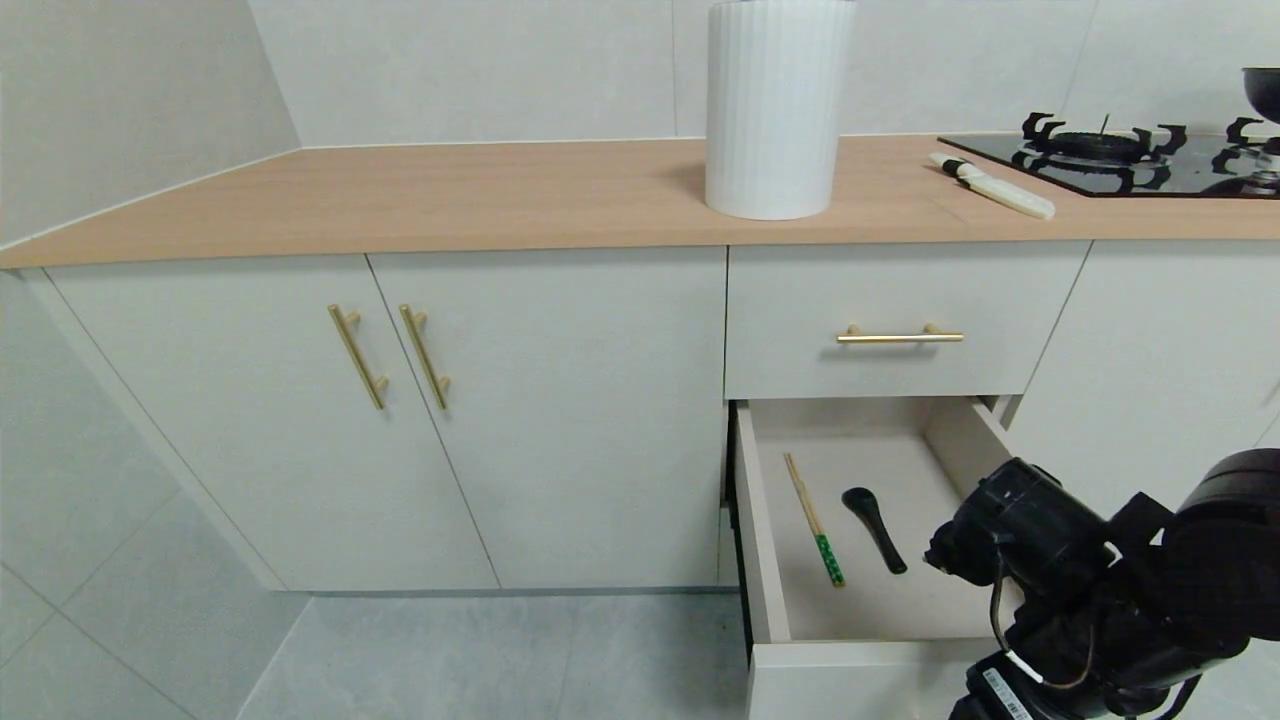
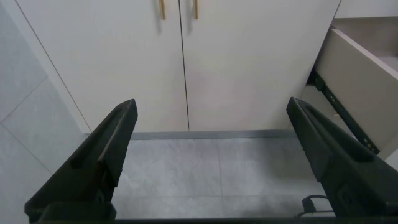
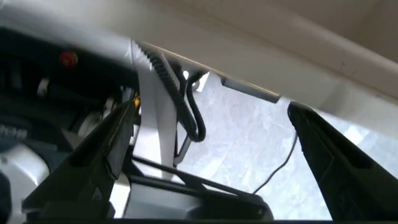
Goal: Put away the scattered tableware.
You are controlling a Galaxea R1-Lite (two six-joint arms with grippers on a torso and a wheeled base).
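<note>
Lying flat: slim chopsticks (image 1: pixel 812 519), glossy spoon (image 1: pixel 875 530)

One chopstick pair (image 1: pixel 815 522), one black spoon (image 1: pixel 875 527), one white utensil (image 1: pixel 990 185), one canister (image 1: pixel 775 105).

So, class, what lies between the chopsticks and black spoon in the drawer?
Nothing: only bare drawer floor separates chopsticks and spoon, in the head view.

The head camera looks forward and down, from a little way back, at the bench (image 1: pixel 400 200), cupboard doors (image 1: pixel 400 420) and open drawer (image 1: pixel 755 540) on the right. The left wrist camera sits low, facing those doors (image 2: pixel 249 62) and the drawer's side (image 2: pixel 354 81) past the spread left pincer (image 2: pixel 211 109). The right wrist camera faces floor (image 3: pixel 249 137) close by, past the spread right pincer (image 3: pixel 211 111).
</note>
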